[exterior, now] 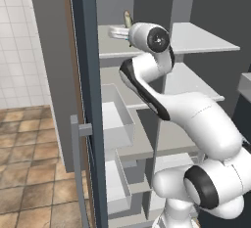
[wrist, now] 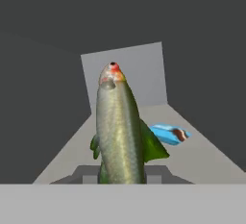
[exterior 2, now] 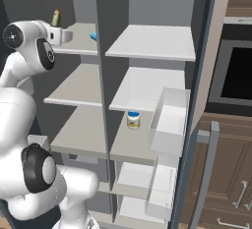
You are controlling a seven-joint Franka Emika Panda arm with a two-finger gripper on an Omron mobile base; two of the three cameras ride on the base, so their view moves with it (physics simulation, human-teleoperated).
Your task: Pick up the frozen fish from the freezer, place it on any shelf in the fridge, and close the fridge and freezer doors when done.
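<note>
The gripper (wrist: 120, 180) has its jaws pinching the frozen fish (wrist: 118, 131) around the middle, so the fish stands up from them with its red-tipped head farthest from the hand. In the right base view the fish (exterior 2: 56, 17) pokes up above the hand, over the top shelf (exterior 2: 81, 39) of the freezer.

Nearest risk: the hold takes in just the middle of a long body. A quick swing or a roll of the hand could let the fish pivot or slip out, and it would likely drop onto that shelf or fall past it to the lower shelves.

Just beyond the fish, on the same shelf, lies the small blue oval object (wrist: 169, 134). A low exit path could knock it.

Farther along, the central divider (exterior 2: 102, 75) stands between the freezer and the fridge. A direct sideways sweep would strike it with the fish or the wrist, so the hand should probably back out first.

Beyond the divider, the fridge shelf (exterior 2: 152, 41) looks open. A small jar (exterior 2: 133, 120) sits 2 shelves below that shelf.
</note>
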